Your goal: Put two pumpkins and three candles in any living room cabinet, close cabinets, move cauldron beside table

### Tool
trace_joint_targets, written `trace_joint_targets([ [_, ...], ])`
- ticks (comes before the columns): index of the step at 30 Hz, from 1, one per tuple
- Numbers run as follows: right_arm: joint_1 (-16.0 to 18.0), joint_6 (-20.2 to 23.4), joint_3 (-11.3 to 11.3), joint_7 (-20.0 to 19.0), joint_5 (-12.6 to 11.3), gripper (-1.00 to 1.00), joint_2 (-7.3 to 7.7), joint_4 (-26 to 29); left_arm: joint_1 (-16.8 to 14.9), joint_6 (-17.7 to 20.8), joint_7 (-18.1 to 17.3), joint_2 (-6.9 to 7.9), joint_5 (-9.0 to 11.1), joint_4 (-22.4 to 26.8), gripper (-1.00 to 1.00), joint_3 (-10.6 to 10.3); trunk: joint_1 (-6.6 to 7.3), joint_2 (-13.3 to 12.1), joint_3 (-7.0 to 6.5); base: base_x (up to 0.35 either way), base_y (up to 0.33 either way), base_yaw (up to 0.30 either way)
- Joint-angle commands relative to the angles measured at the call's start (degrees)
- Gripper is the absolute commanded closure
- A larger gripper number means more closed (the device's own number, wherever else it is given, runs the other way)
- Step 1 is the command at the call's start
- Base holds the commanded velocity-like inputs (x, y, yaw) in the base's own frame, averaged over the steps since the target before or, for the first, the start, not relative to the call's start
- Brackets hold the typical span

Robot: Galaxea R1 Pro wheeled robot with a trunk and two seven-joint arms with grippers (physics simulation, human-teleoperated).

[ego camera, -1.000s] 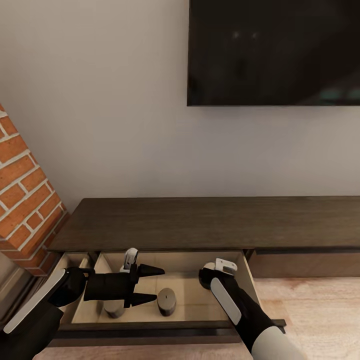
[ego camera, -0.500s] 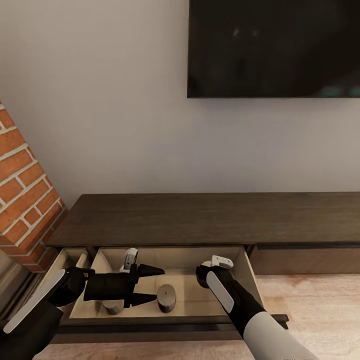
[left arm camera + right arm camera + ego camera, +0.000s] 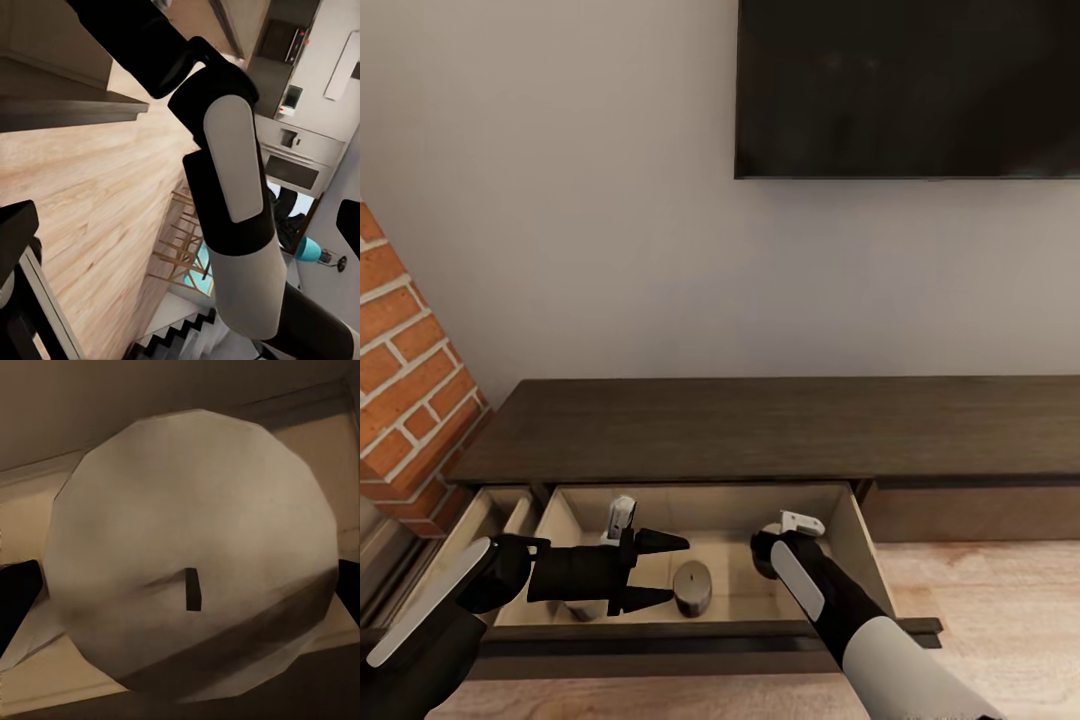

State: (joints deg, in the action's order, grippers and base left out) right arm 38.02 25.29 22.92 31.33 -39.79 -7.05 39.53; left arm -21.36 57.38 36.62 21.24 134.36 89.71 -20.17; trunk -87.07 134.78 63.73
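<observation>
From the head view, I see the cabinet [image 3: 760,430] drawer open. One candle [image 3: 692,586] stands upright near its front edge; another [image 3: 582,607] is half hidden under my left gripper [image 3: 660,570], whose jaws are spread and empty. My right gripper [image 3: 775,548] dips inside; I cannot tell its jaws.

Right wrist: a third candle [image 3: 191,562], wick toward the camera, apparently held. Pumpkins, cauldron, closing remain.
</observation>
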Motion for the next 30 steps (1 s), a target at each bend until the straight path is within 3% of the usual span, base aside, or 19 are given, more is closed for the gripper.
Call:
trace_joint_targets([
  [1,0.08,0.11,0.25,0.01,-0.31,1.0,0.03,-0.1,-0.05,-0.08,0.56,0.03,0.64,0.03,-1.0,-0.04,-0.21,0.44,0.23,0.0,0.0,0.0],
  [8,0.12,0.03,0.28,-1.03,-0.29,1.0,0.02,-1.28,-0.01,-0.08,0.56,0.03,0.64,0.03,-1.0,-0.04,-0.43,0.84,0.41,0.0,0.0,0.0],
  [13,0.12,0.02,0.28,-1.09,-0.29,1.0,0.02,-1.37,-0.04,-0.08,0.56,0.01,0.64,0.03,-1.0,-0.12,-1.53,2.85,1.31,0.0,0.0,0.0],
  [20,0.12,-0.01,0.28,-1.09,-0.29,1.0,0.09,-1.46,-0.02,-0.08,0.56,-0.03,0.64,0.03,-1.0,-0.13,-1.53,2.85,1.31,0.0,0.0,0.0],
  [21,0.12,0.0,0.28,-1.09,-0.27,-1.0,0.09,-1.46,-0.03,-0.08,0.56,-0.04,0.64,0.03,-1.0,-0.11,-1.53,2.85,1.31,0.0,0.0,0.0],
  [30,0.12,-0.04,0.28,-1.09,-0.29,-1.0,0.09,-1.48,-0.04,-0.08,0.56,-0.03,0.64,0.03,-1.0,-0.04,-1.53,2.85,1.31,0.0,0.0,0.0],
])
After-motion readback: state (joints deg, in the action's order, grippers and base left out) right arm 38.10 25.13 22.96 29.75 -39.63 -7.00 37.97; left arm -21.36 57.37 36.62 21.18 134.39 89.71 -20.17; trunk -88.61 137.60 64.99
